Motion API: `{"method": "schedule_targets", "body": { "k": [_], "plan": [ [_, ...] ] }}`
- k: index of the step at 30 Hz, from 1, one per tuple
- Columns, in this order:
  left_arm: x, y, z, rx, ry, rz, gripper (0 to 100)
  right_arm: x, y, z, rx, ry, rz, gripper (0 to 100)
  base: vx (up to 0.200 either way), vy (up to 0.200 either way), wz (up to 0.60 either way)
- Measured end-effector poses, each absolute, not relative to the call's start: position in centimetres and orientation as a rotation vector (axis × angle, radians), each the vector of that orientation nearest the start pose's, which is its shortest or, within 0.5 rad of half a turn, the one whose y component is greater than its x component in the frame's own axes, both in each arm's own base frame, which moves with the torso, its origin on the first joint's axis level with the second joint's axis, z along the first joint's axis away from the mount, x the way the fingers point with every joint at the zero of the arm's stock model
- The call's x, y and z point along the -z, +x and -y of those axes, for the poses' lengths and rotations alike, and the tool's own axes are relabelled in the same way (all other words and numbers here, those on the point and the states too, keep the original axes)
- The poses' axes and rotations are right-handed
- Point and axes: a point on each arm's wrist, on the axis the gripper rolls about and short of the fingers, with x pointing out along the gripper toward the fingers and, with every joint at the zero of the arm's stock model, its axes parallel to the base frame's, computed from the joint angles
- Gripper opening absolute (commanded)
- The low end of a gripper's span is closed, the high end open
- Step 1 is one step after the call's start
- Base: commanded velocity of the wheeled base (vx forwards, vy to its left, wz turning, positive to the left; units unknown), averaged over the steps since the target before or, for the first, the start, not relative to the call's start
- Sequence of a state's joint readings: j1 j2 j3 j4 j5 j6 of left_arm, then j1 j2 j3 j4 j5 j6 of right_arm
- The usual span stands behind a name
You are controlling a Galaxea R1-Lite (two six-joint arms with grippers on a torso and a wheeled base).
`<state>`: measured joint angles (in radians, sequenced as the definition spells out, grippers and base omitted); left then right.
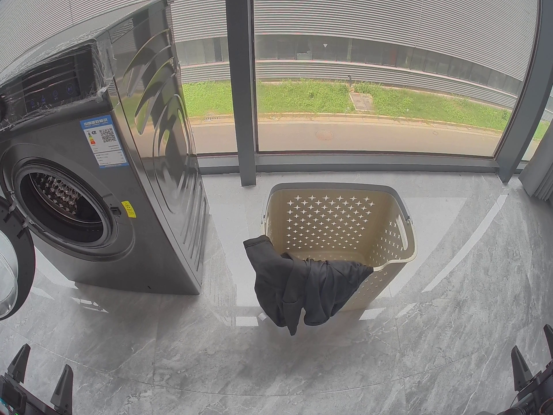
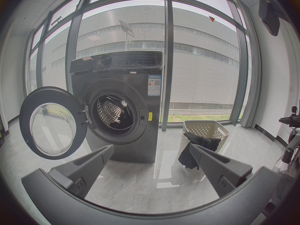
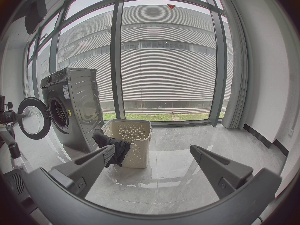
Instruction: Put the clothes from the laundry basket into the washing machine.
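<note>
A cream laundry basket [image 1: 397, 226] [image 2: 215, 129] [image 3: 137, 153] stands on the floor by the window. A black garment [image 1: 299, 286] [image 2: 195, 142] [image 3: 114, 147] is draped over its near rim and hangs down outside. To its left stands the dark grey washing machine [image 1: 161, 145] [image 2: 131, 78] [image 3: 82, 100], drum [image 1: 63, 203] [image 2: 114, 111] exposed, its round door [image 1: 11, 260] [image 2: 51, 127] [image 3: 32, 122] swung wide. My left gripper [image 1: 40, 376] [image 2: 150, 153] is open, low at the left, well short of the machine. My right gripper [image 1: 538, 350] [image 3: 150, 153] is open, low at the right, far from the basket.
The floor is glossy grey marble [image 1: 322, 364]. A floor-to-ceiling window with a dark upright frame post [image 1: 242, 76] runs behind the machine and basket. A grey curtain [image 1: 541, 168] hangs at the far right. Bare floor lies between me and the basket.
</note>
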<state>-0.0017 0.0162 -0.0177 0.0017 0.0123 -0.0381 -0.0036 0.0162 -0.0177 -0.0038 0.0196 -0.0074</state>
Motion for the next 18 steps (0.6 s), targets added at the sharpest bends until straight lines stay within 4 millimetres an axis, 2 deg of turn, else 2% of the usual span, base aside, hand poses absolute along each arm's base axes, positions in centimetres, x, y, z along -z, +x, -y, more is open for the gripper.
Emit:
{"method": "schedule_targets", "body": {
  "k": [4,13,18],
  "plan": [
    [-8.06,-2.29,-0.03,-0.010,-0.039,0.000,100,-8.11,-2.29,-0.05,-0.015,-0.008,0.005,100,0.000,0.000,0.00],
    [-8.06,-2.29,-0.03,-0.010,-0.039,0.000,100,-8.12,-2.29,-0.05,-0.016,-0.008,0.006,100,0.200,0.000,0.00],
    [-8.06,-2.29,-0.03,-0.010,-0.039,0.000,100,-8.11,-2.29,-0.05,-0.016,-0.008,0.005,100,0.000,0.000,0.00]
  ]
}}
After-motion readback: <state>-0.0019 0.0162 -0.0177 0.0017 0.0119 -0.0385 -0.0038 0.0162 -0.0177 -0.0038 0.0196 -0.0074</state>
